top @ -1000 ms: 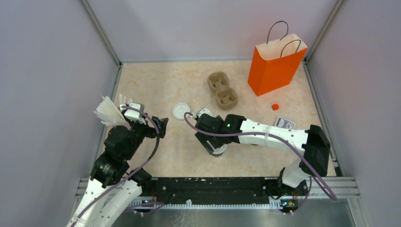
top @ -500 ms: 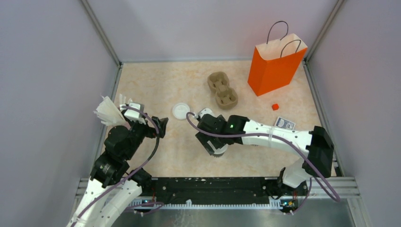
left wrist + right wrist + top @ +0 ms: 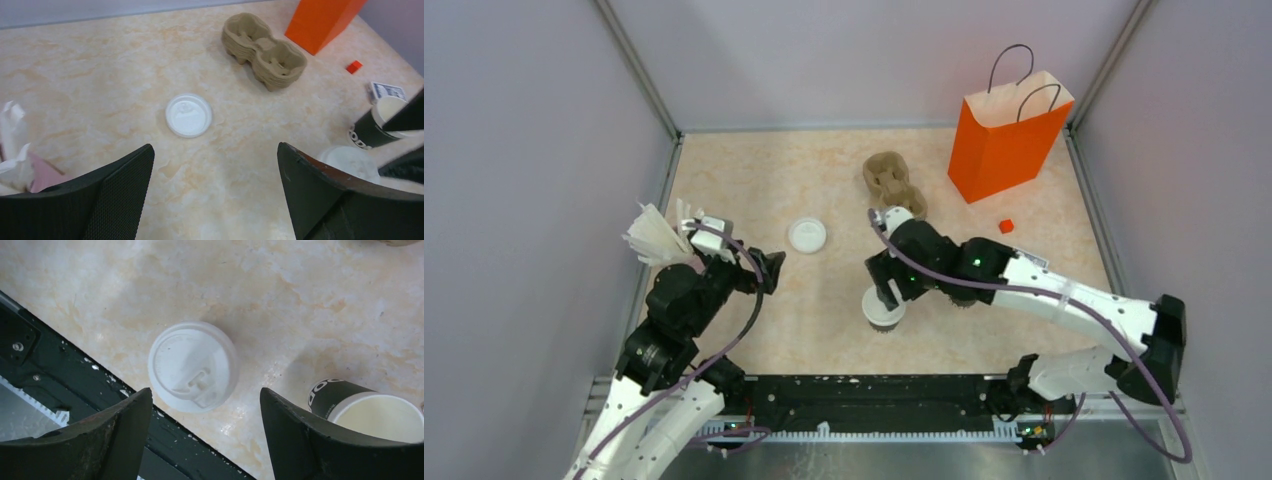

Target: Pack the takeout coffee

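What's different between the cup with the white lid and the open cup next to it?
The lidded cup is sealed white on top; the open cup has no cover, showing its cream inside. The lidded cup sits below the right gripper, framed between its open fingers; the open cup stands outside them, to one side. Both stand upright on the table.

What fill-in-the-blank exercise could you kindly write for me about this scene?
The paper bag is ___ in colour.
The pulp tray has ___ cup wells.
The loose lid on the table is ___ in colour.
The jaws of the right gripper stand ___, not shut, over the takeout coffee.
Missing: orange; two; white; open.
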### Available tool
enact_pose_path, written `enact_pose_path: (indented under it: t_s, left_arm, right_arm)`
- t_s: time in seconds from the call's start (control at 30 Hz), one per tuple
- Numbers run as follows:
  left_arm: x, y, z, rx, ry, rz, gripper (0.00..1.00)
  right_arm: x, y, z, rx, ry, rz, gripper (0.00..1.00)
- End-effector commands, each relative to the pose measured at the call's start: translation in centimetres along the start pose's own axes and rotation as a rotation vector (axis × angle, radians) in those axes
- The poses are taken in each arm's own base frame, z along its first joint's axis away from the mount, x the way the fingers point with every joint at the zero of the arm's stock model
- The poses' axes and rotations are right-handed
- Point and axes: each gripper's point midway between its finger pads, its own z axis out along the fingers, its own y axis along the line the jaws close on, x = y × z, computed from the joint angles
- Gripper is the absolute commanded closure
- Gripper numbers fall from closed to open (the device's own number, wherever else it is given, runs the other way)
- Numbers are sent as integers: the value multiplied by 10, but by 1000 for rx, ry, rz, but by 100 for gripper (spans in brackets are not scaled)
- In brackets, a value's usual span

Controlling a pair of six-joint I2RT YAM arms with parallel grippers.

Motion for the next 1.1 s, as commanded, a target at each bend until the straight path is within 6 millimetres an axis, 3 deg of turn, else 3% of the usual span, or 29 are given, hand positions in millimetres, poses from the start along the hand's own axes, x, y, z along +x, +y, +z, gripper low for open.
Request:
enact_pose_path:
  t_s: [0.0,0.13,0.23,0.57,1.07]
  left_arm:
    - [-5,-50,3,259,46,-56,5]
    - [2,-100,1,515,164,-176,12]
    - [22,-122,6,639,266,-261,20]
    - [96,-137,31,701,443,-430,31]
    - [146,-150,50,716,558,-478,37]
  right_arm:
    - [-20,-17,-17,-127,-141,132,26]
    - [-17,-24,-27,-282,-230,257,30]
    - [-3,-31,-23,-302,-226,293,32]
    - [18,-33,0,-394,-190,357,37]
    - [15,-37,23,-457,-189,414,39]
